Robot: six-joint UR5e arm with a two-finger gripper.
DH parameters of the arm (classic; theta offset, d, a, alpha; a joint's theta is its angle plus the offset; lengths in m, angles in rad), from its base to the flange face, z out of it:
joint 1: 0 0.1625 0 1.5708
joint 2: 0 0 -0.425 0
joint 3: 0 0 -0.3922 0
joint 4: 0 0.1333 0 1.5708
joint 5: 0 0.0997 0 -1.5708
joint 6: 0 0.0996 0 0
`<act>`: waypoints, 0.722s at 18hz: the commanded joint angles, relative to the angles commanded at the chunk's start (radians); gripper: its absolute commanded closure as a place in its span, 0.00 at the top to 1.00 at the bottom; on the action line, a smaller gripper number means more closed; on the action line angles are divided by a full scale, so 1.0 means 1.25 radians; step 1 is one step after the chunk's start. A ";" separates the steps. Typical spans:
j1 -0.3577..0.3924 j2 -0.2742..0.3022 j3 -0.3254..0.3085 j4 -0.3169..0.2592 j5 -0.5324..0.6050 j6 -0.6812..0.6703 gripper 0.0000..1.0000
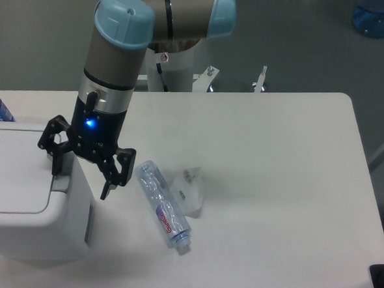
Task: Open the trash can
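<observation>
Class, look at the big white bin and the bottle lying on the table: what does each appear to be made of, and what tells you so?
The trash can: probably moulded plastic, white, smooth and matte, judging by its rounded corners and even surface. The bottle: thin clear plastic, glossy, since the table shows through its crumpled walls.

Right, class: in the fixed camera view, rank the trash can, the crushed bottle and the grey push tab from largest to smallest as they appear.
1. Trash can, by far the largest, though cut off at the left edge.
2. Crushed bottle.
3. Grey push tab, smallest; the hand partly hides it.
</observation>
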State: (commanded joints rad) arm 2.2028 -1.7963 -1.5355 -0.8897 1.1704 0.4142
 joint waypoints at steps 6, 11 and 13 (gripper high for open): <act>0.000 -0.001 0.000 -0.001 0.000 -0.002 1.00; 0.000 -0.001 0.001 0.001 -0.004 -0.056 1.00; 0.000 -0.002 0.000 0.000 -0.002 -0.063 1.00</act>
State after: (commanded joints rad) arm 2.2028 -1.7994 -1.5355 -0.8897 1.1674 0.3360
